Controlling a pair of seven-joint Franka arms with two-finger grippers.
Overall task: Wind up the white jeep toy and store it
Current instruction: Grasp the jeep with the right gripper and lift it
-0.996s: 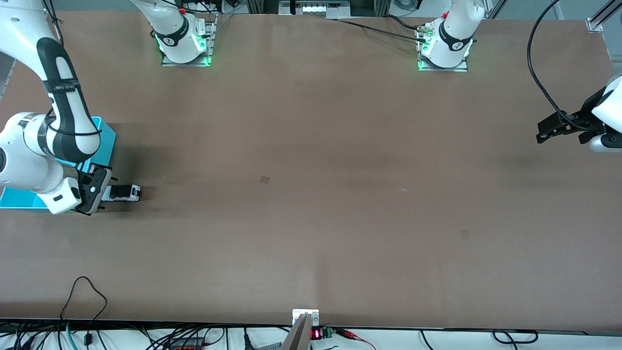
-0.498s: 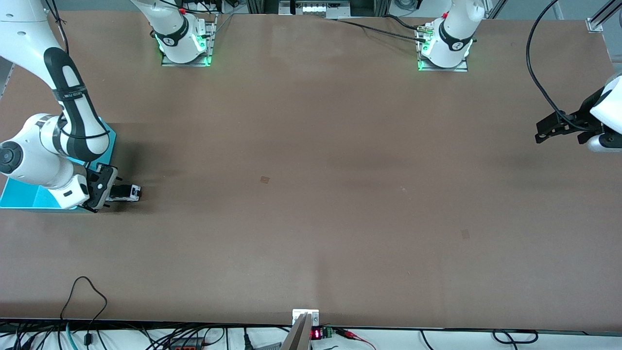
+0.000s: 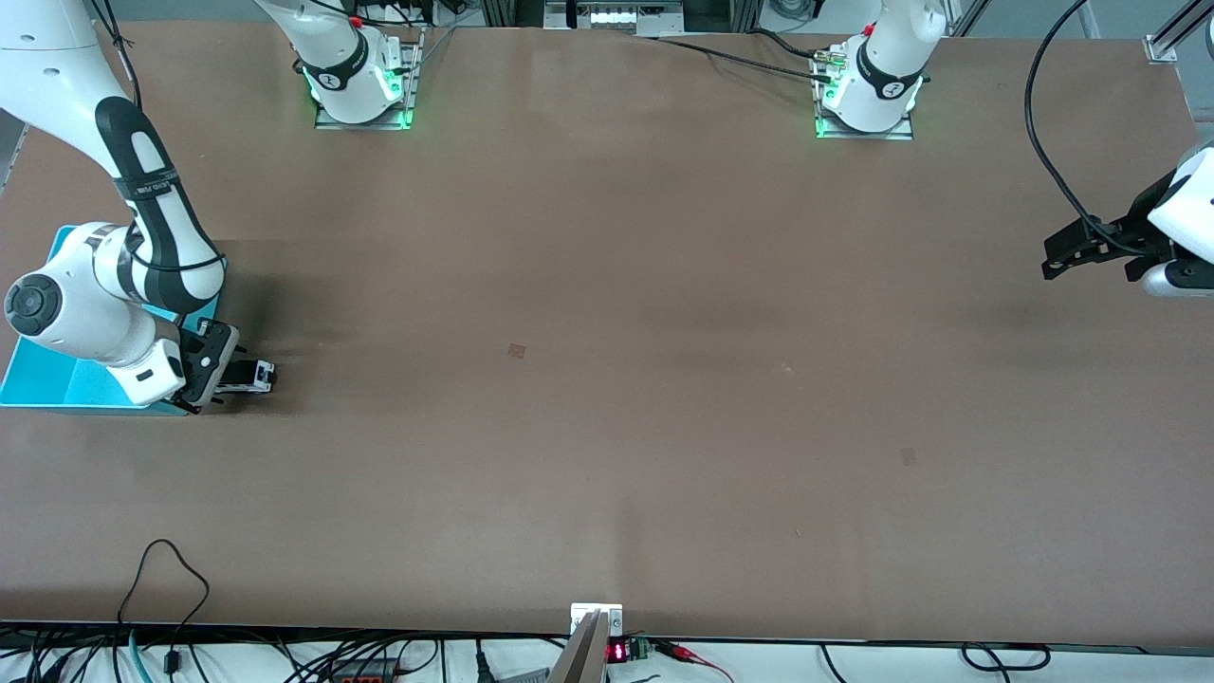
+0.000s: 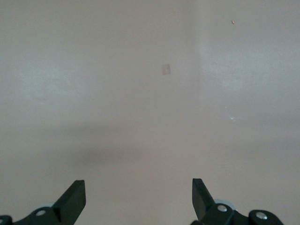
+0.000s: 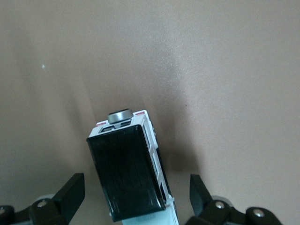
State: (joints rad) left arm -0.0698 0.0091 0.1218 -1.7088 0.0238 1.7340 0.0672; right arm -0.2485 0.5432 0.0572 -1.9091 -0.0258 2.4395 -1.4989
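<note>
White jeep toy (image 5: 133, 166) between open right jaws.

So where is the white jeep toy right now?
The white jeep toy sits on the table beside the turquoise bin, at the right arm's end, between the open right gripper's fingers.

A turquoise bin (image 3: 38, 384) sits at the right arm's end of a brown table (image 3: 607, 379), while black cables (image 3: 161, 607) trail along the edge nearest the front camera.

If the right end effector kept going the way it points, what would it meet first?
The white jeep toy: it lies on the table between the open fingers of the right end effector, beside the turquoise bin. Contact depth is unclear.
</note>
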